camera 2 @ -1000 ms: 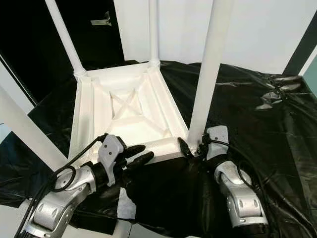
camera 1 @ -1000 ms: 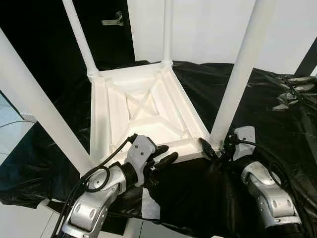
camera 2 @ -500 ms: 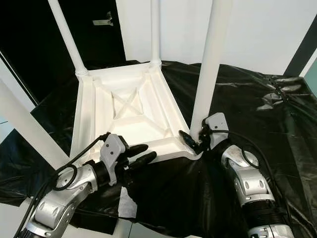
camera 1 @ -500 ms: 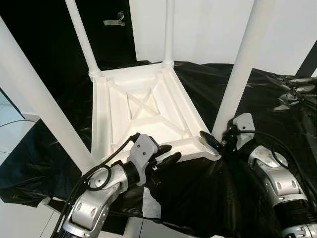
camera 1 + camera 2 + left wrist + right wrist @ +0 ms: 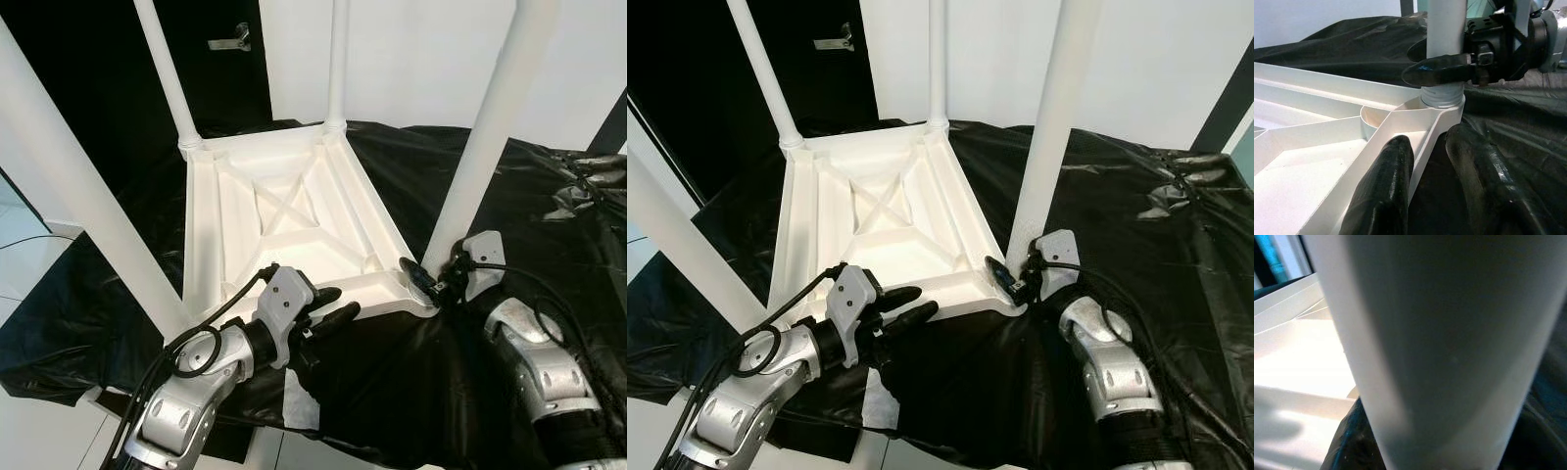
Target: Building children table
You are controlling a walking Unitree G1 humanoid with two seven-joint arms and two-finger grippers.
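Observation:
A white children's table (image 5: 201, 225) lies upside down on a black plastic sheet (image 5: 470, 186), its legs pointing up. My left gripper (image 5: 333, 305) is at the table's near rim (image 5: 1400, 147), one finger inside it and one outside, open around it. My right gripper (image 5: 431, 284) is at the base of the near right leg (image 5: 480, 147), shut on it. In the left wrist view one of its fingers (image 5: 1440, 68) crosses the front of that leg just above the socket (image 5: 1442, 100). The leg (image 5: 1440, 357) stands very close in the right wrist view.
The near left leg (image 5: 78, 196) rises close beside my left arm. Two far legs (image 5: 167, 78) stand at the back. The sheet is crumpled at the far right (image 5: 588, 176). A white patch (image 5: 299, 406) shows near the front edge. A dark door with a handle (image 5: 227, 42) is behind.
My right forearm has swung up and then settled, and its finger now wraps further around the front of the leg's base. The left gripper stays at the rim. The camera has shifted slightly.

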